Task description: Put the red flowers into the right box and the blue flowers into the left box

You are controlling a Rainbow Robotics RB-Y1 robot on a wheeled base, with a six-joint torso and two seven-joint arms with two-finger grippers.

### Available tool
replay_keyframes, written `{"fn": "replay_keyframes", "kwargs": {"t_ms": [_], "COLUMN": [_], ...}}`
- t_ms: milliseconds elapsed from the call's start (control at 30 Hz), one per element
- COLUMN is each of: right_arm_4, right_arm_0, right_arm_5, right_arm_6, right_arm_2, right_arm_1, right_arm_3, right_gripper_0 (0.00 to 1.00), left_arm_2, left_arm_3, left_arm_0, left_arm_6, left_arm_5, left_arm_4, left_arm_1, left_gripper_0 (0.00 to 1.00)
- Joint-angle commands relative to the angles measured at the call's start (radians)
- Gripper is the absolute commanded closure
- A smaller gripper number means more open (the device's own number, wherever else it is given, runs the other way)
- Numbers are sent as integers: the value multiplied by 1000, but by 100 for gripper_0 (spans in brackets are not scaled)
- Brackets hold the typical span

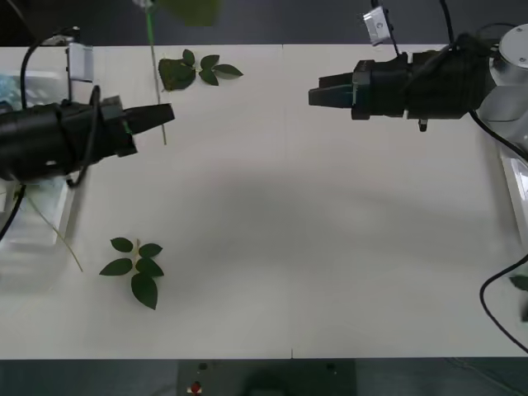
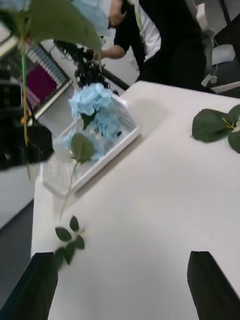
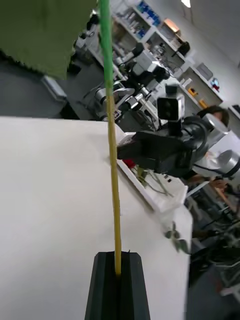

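My left gripper (image 1: 167, 114) (image 3: 118, 257) is shut on the lower end of a long thin green stem (image 1: 151, 49) (image 3: 112, 150), held upright above the table's left side. The stem's blue bloom is partly in view; a big leaf (image 2: 60, 20) hangs near its top. Blue flowers (image 2: 95, 107) lie in the left box (image 2: 107, 155) (image 1: 33, 247) at the table's left edge. The right box (image 3: 150, 192) (image 1: 520, 186) sits at the right edge, with stems and something red (image 3: 131, 163) in it. My right gripper (image 1: 316, 91) (image 2: 122, 260) hovers open and empty over the table's far right part.
A bloomless leaf sprig (image 1: 196, 70) (image 2: 215, 125) lies at the far middle of the table, and another (image 1: 136, 268) (image 2: 69, 240) near the front left. A thin stem (image 1: 58, 235) pokes out of the left box. A person stands beyond the table's far edge.
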Motion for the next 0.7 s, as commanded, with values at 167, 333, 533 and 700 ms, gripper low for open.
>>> {"fn": "replay_keyframes", "kwargs": {"t_ms": [167, 333, 533, 700], "right_arm_4": [-72, -71, -69, -72], "right_arm_0": [-49, -49, -49, -49], "right_arm_5": [41, 83, 90, 90], "right_arm_6": [174, 174, 174, 174], "right_arm_2": [164, 198, 233, 250], "right_arm_1": [-203, -275, -345, -364], "right_arm_3": [-41, -48, -91, -116], "right_gripper_0": [25, 25, 25, 24], "left_arm_2": [272, 376, 461, 525], "left_arm_3": [-169, -193, -193, -193], "left_arm_0": [117, 145, 178, 212], "left_arm_6": [196, 230, 231, 215], "left_arm_5": [154, 165, 84, 29], "left_arm_4": [-190, -374, -626, -762], "left_arm_1": [87, 127, 182, 231], "left_gripper_0": [100, 100, 100, 100]}}
